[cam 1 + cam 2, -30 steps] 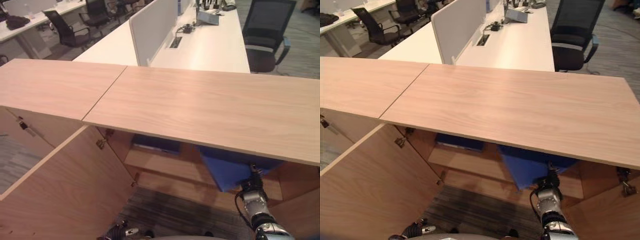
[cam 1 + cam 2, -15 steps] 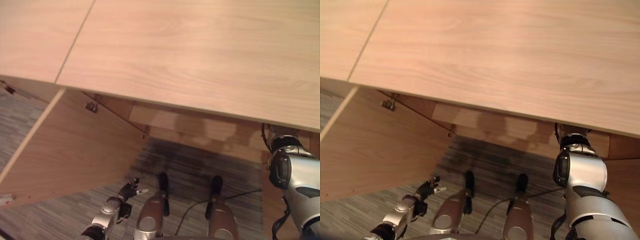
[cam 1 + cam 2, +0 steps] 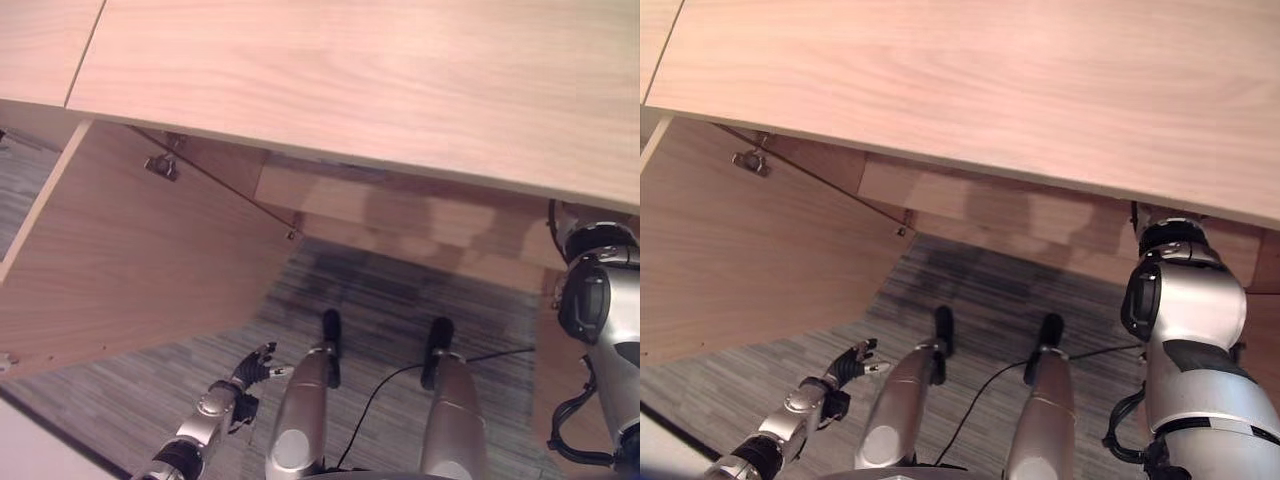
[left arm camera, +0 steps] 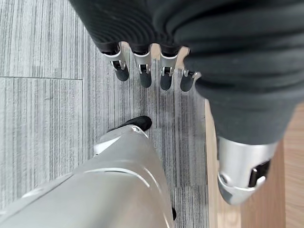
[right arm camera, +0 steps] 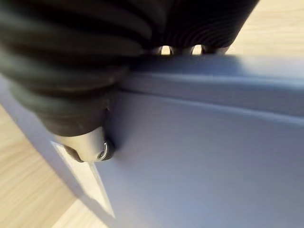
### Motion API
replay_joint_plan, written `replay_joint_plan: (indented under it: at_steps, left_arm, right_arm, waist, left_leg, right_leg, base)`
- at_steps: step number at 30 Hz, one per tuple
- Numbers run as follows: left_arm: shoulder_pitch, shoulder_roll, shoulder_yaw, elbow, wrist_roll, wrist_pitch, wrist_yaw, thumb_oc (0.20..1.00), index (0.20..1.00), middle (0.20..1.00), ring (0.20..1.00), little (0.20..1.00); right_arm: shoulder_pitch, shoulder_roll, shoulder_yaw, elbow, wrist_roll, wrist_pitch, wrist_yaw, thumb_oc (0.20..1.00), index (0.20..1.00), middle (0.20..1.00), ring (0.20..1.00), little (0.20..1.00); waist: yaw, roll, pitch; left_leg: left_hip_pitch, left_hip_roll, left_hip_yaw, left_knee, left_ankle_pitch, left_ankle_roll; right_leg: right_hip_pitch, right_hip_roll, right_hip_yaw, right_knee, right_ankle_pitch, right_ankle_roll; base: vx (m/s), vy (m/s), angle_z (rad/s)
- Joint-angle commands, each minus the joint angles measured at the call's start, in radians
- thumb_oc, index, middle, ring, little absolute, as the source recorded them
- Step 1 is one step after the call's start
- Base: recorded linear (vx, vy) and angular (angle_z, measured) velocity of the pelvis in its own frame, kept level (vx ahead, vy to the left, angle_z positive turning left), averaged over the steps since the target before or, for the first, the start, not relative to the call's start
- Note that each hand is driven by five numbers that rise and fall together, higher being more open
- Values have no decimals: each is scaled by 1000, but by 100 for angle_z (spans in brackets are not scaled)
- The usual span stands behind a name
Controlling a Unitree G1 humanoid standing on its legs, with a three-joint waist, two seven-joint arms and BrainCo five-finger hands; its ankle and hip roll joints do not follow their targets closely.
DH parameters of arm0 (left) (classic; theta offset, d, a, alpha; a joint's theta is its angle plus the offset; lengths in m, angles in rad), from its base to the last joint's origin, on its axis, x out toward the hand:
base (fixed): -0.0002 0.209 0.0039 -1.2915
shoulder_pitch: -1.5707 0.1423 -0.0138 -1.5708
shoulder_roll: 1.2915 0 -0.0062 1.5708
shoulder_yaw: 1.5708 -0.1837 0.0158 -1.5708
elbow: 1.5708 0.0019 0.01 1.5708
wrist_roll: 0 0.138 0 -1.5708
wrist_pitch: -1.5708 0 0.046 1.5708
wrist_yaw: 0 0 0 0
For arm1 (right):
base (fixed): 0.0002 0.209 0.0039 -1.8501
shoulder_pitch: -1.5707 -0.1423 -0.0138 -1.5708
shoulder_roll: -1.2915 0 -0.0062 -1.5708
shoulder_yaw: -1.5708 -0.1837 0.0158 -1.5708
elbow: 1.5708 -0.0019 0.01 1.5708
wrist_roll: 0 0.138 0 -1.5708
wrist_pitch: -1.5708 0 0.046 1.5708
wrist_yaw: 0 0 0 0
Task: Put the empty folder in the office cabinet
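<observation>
Folder: a flat blue plastic folder point(image 5: 199, 156) with a pale label strip near one corner, seen close in the right wrist view against light wood boards, so it looks to be inside the cabinet.

Right hand: the dark-covered right hand point(image 5: 90, 147) has its thumb laid on the folder's face and its fingers hooked over the top edge, pinching the folder. From the head views the right arm reaches in under the cabinet top, so the hand itself is out of sight there.

Cabinet: a low light-wood office cabinet point(image 3: 380, 70) with a broad flat top; its left door point(image 3: 130, 260) stands swung open, a metal hinge point(image 3: 160, 165) showing by the top.

Left hand: the left hand point(image 3: 255, 368) hangs low over the grey striped carpet point(image 3: 100, 400), fingers loosely spread, holding nothing.

Step in hand: placing, I'd say; the folder is within the cabinet but not let go.

Next move: probably settle the folder flat on a shelf, loosen the pinch, and draw the arm out without dragging the folder along.
</observation>
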Motion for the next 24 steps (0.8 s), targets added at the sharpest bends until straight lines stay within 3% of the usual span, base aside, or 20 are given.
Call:
replay_joint_plan:
  at_steps: [1,4,8,16,24]
  left_arm:
    - [26,35,-29,14,-23,-16,9,1000,1000,1000,1000,1000]
    - [21,44,-26,0,-38,-20,11,1000,1000,1000,1000,1000]
    - [7,60,-37,-41,-60,-31,26,1000,1000,1000,1000,1000]
    - [-9,71,-32,-34,-72,-39,57,1000,1000,1000,1000,1000]
    - [-9,76,-22,-22,-71,-45,73,1000,1000,1000,1000,1000]
  right_arm:
    - [-39,-119,96,-37,-62,-2,35,200,200,200,200,200]
    - [-39,-129,109,-33,-72,9,37,200,200,200,200,200]
    - [-22,-109,116,0,-67,25,39,200,200,200,200,200]
    - [-11,-62,110,1,-39,21,43,200,200,200,200,200]
    - [-14,-30,110,-16,-29,11,49,200,200,200,200,200]
  waist:
    - [11,6,-89]
    - [9,7,-93]
    - [-2,10,-72]
    - [-25,-10,-48]
    - [-36,-25,-52]
  left_leg:
    - [-38,-19,-55,75,-88,6]
    - [-85,-22,-69,132,-133,1]
    - [-217,-17,-94,295,-195,4]
    - [-349,-13,-119,511,-286,11]
    - [-395,-22,-117,567,-311,9]
  right_leg:
    - [49,62,-11,76,-202,40]
    - [1,57,2,143,-253,38]
    - [-132,48,10,294,-315,24]
    - [-253,54,14,467,-389,5]
    - [-295,53,15,520,-408,-4]
  base:
    - [83,-72,10]
    - [46,-56,16]
    - [29,-77,9]
    - [16,-41,2]
    - [6,-10,-3]
